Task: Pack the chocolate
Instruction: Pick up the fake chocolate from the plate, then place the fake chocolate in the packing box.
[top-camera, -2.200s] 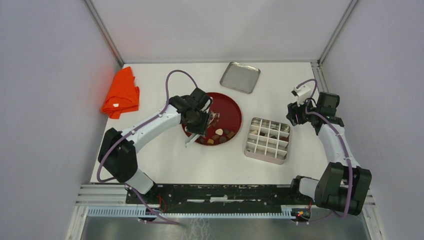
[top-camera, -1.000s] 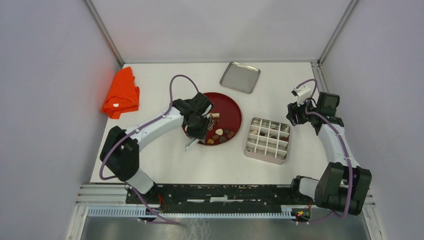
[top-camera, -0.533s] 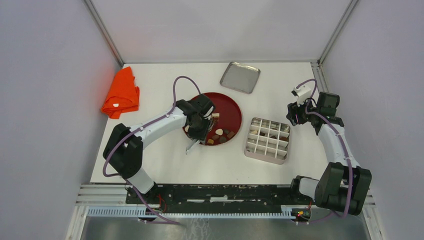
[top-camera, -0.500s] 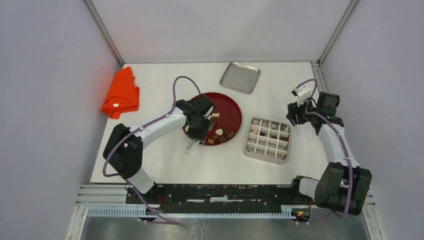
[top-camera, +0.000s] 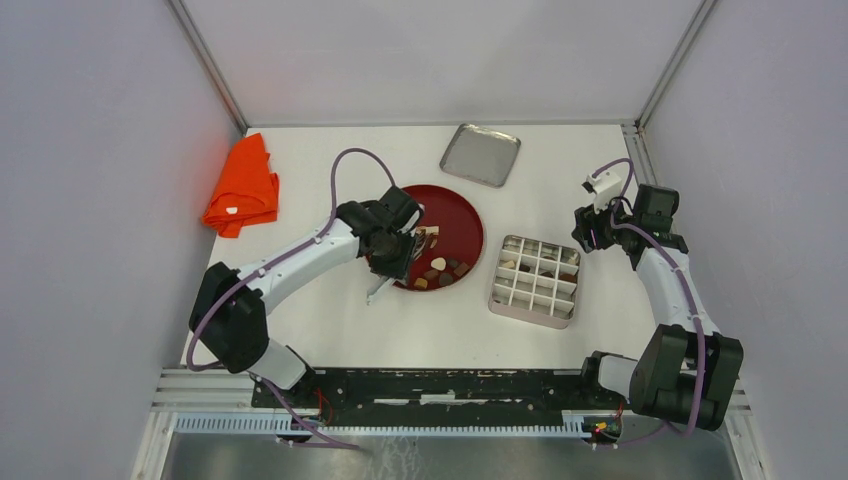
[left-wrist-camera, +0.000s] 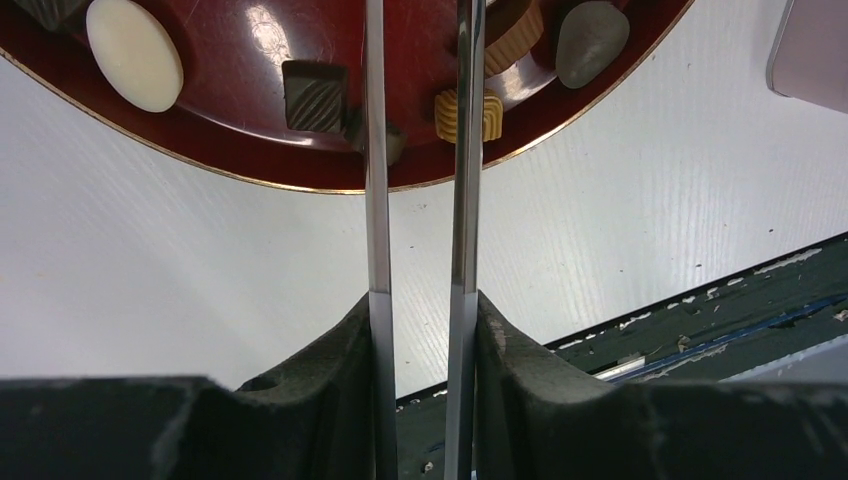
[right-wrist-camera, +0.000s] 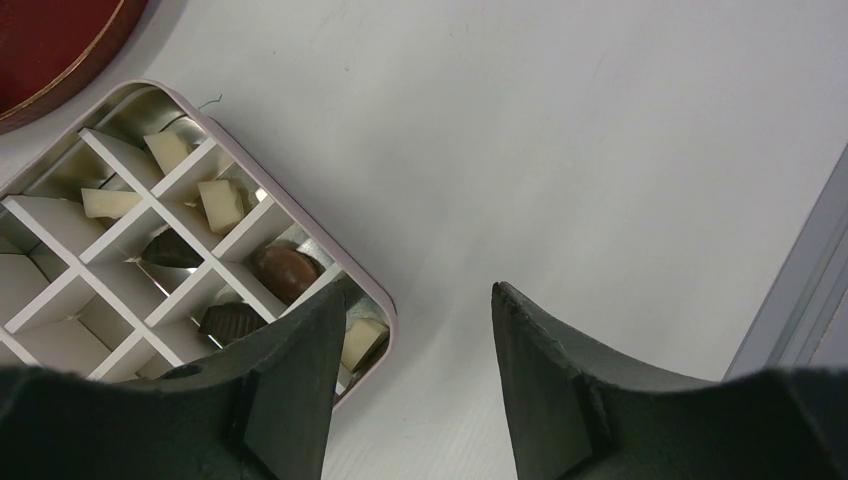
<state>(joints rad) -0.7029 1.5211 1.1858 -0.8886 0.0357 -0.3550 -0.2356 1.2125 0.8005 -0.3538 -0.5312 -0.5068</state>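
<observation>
Several small chocolates (top-camera: 440, 268), dark, tan and cream, lie on the red plate (top-camera: 455, 220). My left gripper (top-camera: 395, 245) is shut on metal tweezers (top-camera: 378, 290) over the plate's left edge. In the left wrist view the gripper (left-wrist-camera: 420, 300) holds the tweezers (left-wrist-camera: 375, 200), whose blades run over a rounded brown piece (left-wrist-camera: 313, 95) and a tan ribbed piece (left-wrist-camera: 467, 110); the tips are out of view. The divided tin (top-camera: 536, 280) holds several chocolates (right-wrist-camera: 285, 272). My right gripper (top-camera: 592, 228) is open and empty above the table beside the tin's corner (right-wrist-camera: 300, 213).
The tin's lid (top-camera: 480, 154) lies at the back behind the plate. An orange cloth (top-camera: 242, 186) lies at the far left. A metal frame post runs along the right edge (right-wrist-camera: 800, 290).
My left arm's elbow has swung left and the gripper with the tweezers has shifted slightly left over the plate. The right arm has not moved.
</observation>
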